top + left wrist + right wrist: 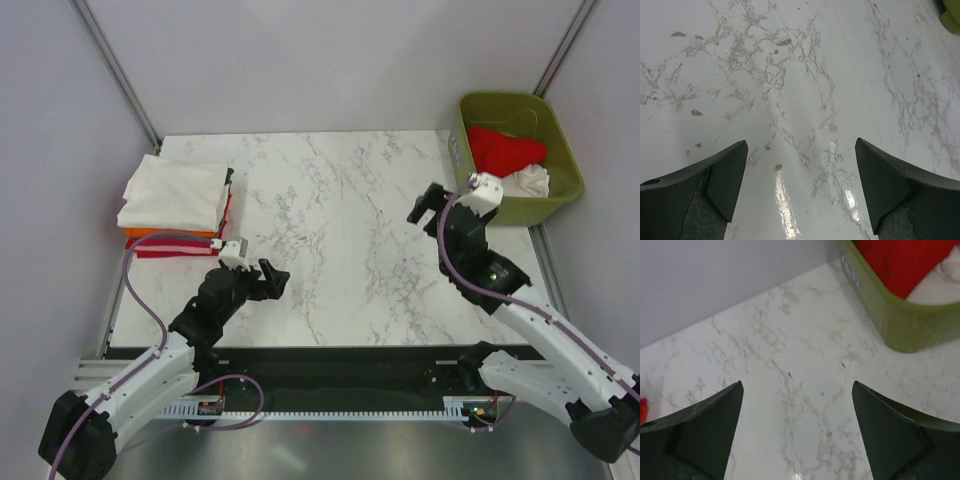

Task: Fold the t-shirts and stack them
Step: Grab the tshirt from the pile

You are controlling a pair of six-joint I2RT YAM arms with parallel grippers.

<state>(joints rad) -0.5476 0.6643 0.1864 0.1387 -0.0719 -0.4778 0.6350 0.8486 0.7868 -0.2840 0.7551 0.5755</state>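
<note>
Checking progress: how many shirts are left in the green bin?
2: a red shirt in the middle of the green bin, a white shirt nearer, to its right; more may hide underneath.

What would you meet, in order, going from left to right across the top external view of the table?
The stack of folded t-shirts → left gripper → right gripper → green bin, which holds a red shirt and a white shirt.
</note>
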